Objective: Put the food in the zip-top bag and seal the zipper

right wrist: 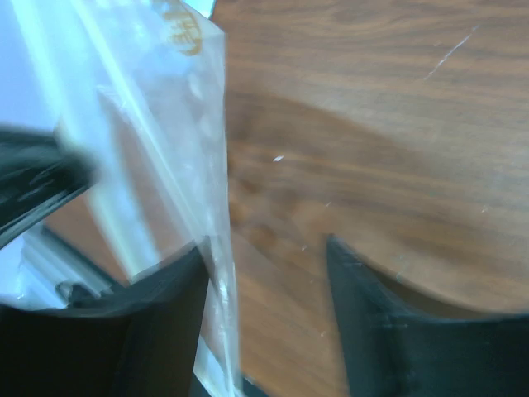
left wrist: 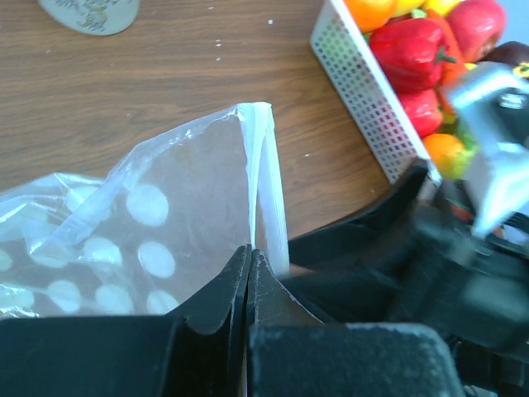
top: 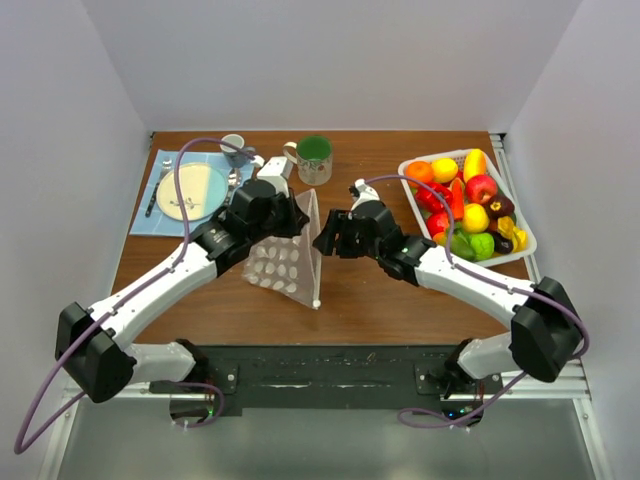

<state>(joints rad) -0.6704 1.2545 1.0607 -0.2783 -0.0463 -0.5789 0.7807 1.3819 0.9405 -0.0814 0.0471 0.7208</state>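
We see the left hand (left wrist: 249, 253) pinching the bag (left wrist: 153, 207) at centre frame — the right hand (right wrist: 266, 248) half open beside it.

No readable text; small gold mark (right wrist: 180, 35) illegible.

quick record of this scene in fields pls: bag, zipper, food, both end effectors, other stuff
bag: zip-top bag held up at one corner, no food seen inside
zipper: zipper, cannot tell if sealed
food: food in the white basket
left arm: left end effector shut on the bag's edge
right arm: right end effector open, bag film beside one finger
other: green mug, plate
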